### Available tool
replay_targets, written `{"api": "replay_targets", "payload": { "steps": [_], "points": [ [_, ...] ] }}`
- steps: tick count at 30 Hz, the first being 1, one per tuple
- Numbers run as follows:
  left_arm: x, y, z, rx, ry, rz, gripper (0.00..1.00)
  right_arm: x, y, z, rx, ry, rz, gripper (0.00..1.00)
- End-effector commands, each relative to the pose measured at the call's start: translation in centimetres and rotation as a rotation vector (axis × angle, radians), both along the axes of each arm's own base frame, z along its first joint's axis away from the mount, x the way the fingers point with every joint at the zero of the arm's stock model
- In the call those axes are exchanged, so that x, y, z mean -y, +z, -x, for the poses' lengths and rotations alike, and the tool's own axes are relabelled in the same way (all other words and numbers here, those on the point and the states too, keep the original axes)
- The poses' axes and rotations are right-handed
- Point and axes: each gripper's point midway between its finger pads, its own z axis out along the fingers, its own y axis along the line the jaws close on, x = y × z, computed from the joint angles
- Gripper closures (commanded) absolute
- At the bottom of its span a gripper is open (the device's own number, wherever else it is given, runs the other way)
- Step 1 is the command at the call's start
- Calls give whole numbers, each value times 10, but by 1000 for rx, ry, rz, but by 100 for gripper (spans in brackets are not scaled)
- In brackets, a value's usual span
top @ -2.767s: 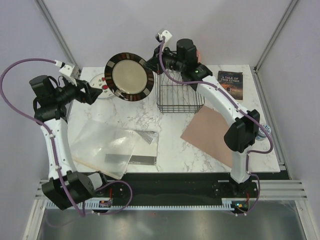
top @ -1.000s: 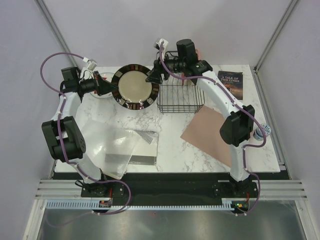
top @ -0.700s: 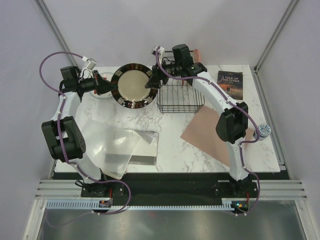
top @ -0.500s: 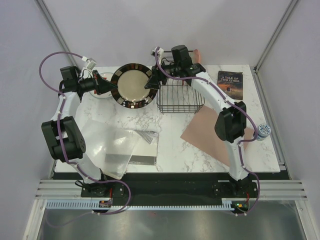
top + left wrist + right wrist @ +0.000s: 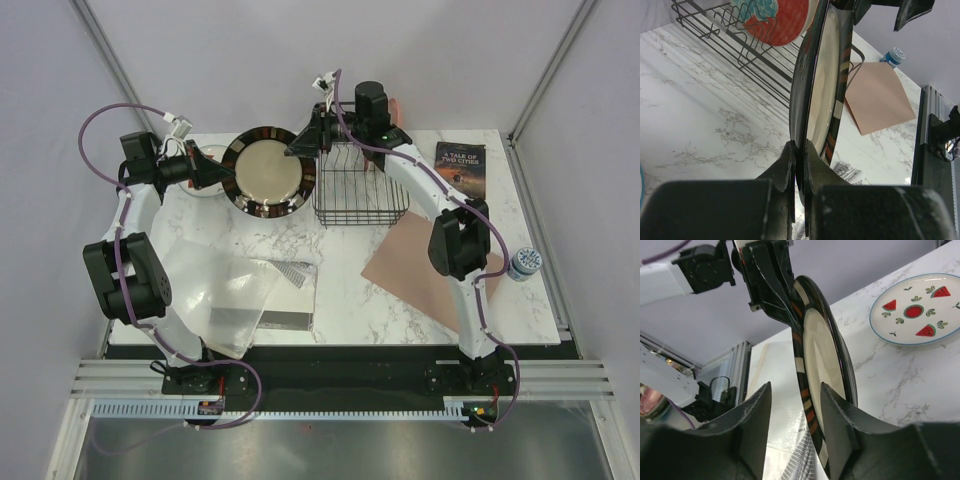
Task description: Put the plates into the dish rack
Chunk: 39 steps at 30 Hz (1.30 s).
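Note:
My left gripper (image 5: pixel 220 174) is shut on the left rim of the dark brown-rimmed, cream-centred plate (image 5: pixel 268 172) and holds it up on edge left of the black wire dish rack (image 5: pixel 360 186). In the left wrist view the fingers (image 5: pixel 788 159) pinch that rim (image 5: pixel 822 90). My right gripper (image 5: pixel 796 395) is open, its jaws on either side of the plate's opposite rim (image 5: pixel 822 365), with a gap on the outer side. A red plate with a teal flower (image 5: pixel 777 17) stands in the rack. The white plate with red fruit marks (image 5: pixel 915 310) lies flat on the table behind the left gripper.
A pinkish-brown mat (image 5: pixel 420 262) lies right of centre and a dark book (image 5: pixel 460 168) at the back right. A blue-capped bottle (image 5: pixel 523 263) stands at the right edge. A clear plastic bag and papers (image 5: pixel 225 292) cover the front left.
The right gripper was shut on the plate's right rim and its jaws have now opened to let it go. The left gripper and the plate have moved lower.

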Motion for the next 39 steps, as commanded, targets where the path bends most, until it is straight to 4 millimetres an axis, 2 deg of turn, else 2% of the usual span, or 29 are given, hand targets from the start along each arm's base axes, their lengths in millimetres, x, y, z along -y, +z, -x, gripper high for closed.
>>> {"api": "replay_targets", "payload": {
  "steps": [1, 4, 7, 8, 12, 15, 20, 27, 28, 31, 32, 33, 35, 39],
  "points": [
    [13, 60, 30, 132, -175, 61, 98, 30, 39, -11, 69, -3, -81, 46],
    [14, 65, 34, 142, -188, 64, 98, 48, 44, -16, 74, 0, -83, 41],
    [15, 69, 39, 137, -210, 75, 98, 57, 39, -18, 70, 8, -76, 39],
    [16, 71, 40, 133, -218, 80, 98, 59, 32, -19, 62, 3, -69, 38],
    [17, 77, 45, 135, -236, 87, 98, 59, 26, -22, 72, 3, -64, 36],
    [17, 78, 44, 108, -233, 95, 98, 55, 27, -20, 69, 34, -70, 35],
    [15, 78, 37, 110, -222, 90, 98, 45, 34, -4, 89, 89, -76, 33],
    [16, 77, 30, 101, -223, 92, 98, 25, 27, 17, 68, 159, -72, 33],
    [16, 77, 29, 101, -223, 92, 98, 23, 27, 19, 71, 164, -73, 34],
    [16, 75, 27, 94, -221, 94, 98, 18, 26, 19, 68, 161, -73, 49],
    [15, 75, 26, 94, -220, 93, 98, 18, 27, 19, 68, 160, -74, 58],
    [15, 74, 25, 92, -218, 93, 98, 18, 27, 18, 69, 155, -74, 60],
    [16, 72, 24, 89, -217, 93, 98, 18, 28, 19, 65, 156, -74, 63],
    [16, 66, 20, 78, -215, 95, 98, 15, 26, 21, 52, 164, -73, 61]
  ]
}}
